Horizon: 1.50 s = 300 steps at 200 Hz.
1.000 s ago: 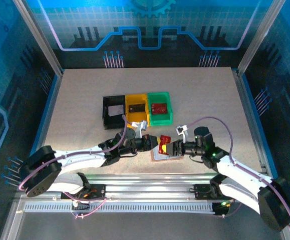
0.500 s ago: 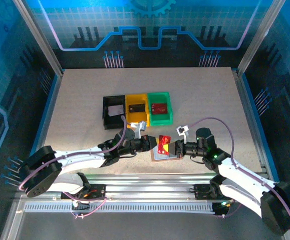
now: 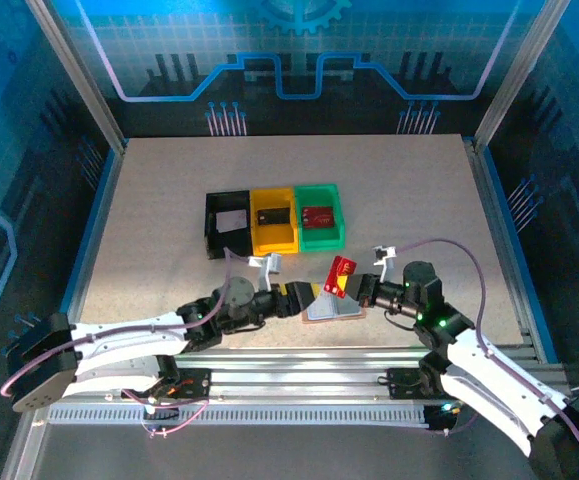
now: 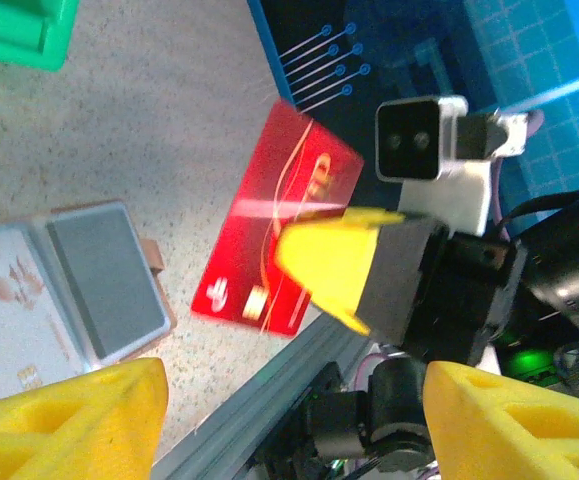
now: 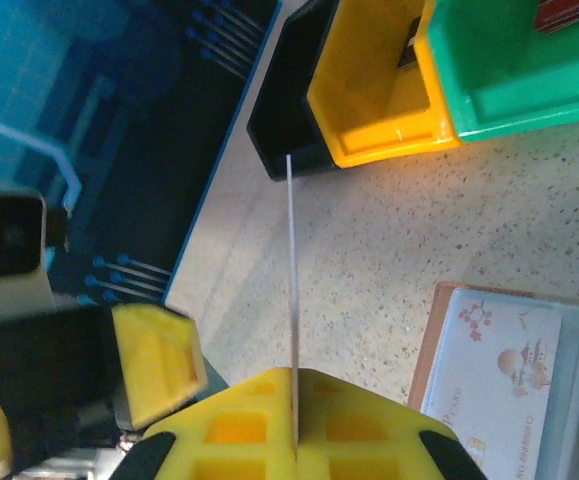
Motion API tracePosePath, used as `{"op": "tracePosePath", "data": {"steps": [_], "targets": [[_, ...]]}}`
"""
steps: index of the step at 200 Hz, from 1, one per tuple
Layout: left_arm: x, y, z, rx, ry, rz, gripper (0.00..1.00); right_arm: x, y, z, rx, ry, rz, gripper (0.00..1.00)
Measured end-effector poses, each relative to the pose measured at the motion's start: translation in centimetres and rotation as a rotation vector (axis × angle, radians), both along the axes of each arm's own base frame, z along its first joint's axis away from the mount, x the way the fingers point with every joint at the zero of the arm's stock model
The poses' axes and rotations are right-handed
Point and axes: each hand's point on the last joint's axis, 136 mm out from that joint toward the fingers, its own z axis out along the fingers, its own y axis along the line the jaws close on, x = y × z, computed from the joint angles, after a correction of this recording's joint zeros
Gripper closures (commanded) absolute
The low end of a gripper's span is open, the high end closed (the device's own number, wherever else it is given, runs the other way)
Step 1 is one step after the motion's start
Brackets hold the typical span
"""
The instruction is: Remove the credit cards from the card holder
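We found the right gripper [image 3: 357,290] clamped shut on the red credit card [image 3: 342,275], pinching it by the middle of one long side so that it stood tilted above the table [image 3: 169,190], clear of the card holder [image 3: 334,308]. The holder lay open and flat between the two arms. The left gripper [image 3: 297,297] had its jaws apart with nothing in them, just beside the holder's left edge. We judged the card to be out of its pocket, so the work in hand was carrying it off cleanly. That called for a firm pinch and a lift up and away, so that no corner caught the holder. The open left gripper could steady the holder if it dragged. A pass to the left gripper seemed likely; a red card already lay in the green tray, beside the yellow tray [image 3: 274,238] and the black tray [image 3: 212,228]. The card was thin, stiff, glossy plastic with pale printing. In the right wrist view it was edge-on, a mere hairline rising from between the yellow pads [image 5: 239,425]. Those pads looked soft and gridded, a fair grip on so slick a face. The holder had a soft tan, leather-like rim with rounded corners and pale, smooth pockets. One pocket seemed to hold a pale printed card. The trays were hard moulded boxes and the tabletop was finely speckled.
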Motion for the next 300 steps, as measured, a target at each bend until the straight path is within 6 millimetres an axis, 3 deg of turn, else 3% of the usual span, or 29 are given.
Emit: {"op": "tracePosePath", "data": {"steps": [28, 75, 113, 177, 231, 300], "targets": [[-0.7, -1.2, -0.6, -0.007, -0.002, 0.014, 0.31, 0.4, -1.0, -0.2, 0.072, 0.066, -0.104, 1.0], [-0.2, -2.8, -1.2, -0.055, -0.007, 0.055, 0.35, 0.2, -2.0, 1.9, 0.215, 0.074, -0.222, 1.0], [0.1, -4.2, -2.5, -0.078, 0.007, 0.064, 0.38, -0.3, -2.4, 1.5, 0.263, 0.125, -0.278, 1.0], [0.9, -6.3, 0.9, -0.218, -0.045, 0.068, 0.46, -0.5, -2.2, 0.5, 0.285, 0.178, -0.329, 1.0], [1.2, -6.7, 0.7, -0.246, -0.049, 0.081, 0.48, -0.4, -2.0, 0.4, 0.282, 0.167, -0.358, 1.0], [0.8, -5.7, 1.4, -0.252, -0.049, 0.093, 0.48, -0.6, -3.2, 1.4, 0.25, 0.082, -0.385, 1.0]]}}
